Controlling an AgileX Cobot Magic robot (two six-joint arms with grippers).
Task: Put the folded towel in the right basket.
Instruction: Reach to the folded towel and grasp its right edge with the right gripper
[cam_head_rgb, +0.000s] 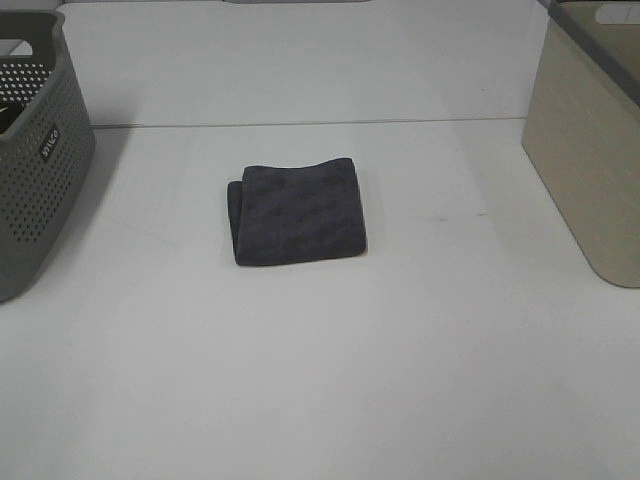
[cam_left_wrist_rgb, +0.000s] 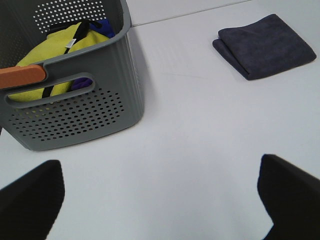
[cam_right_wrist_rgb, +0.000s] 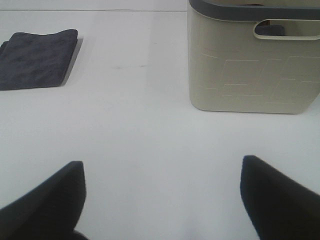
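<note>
Exterior high view: the folded towel is seen lying flat near the middle of the white table. It lies between a grey perforated basket at the left edge and the beige right basket at the right edge, well apart from both.

What the grey basket holds is shown only by the left wrist view: a yellow cloth crossed by a black strap, something blue behind it, and an orange piece at the rim above the handle slot. The dark rim and the handle cut-out of the right basket are shown best by the right wrist view; its inside cannot be made out.

The grippers are shown only by the wrist views. The left gripper is spread wide over bare table, released and empty. The right gripper is likewise spread wide and empty, with the right basket ahead of it and the towel off to one side.
</note>
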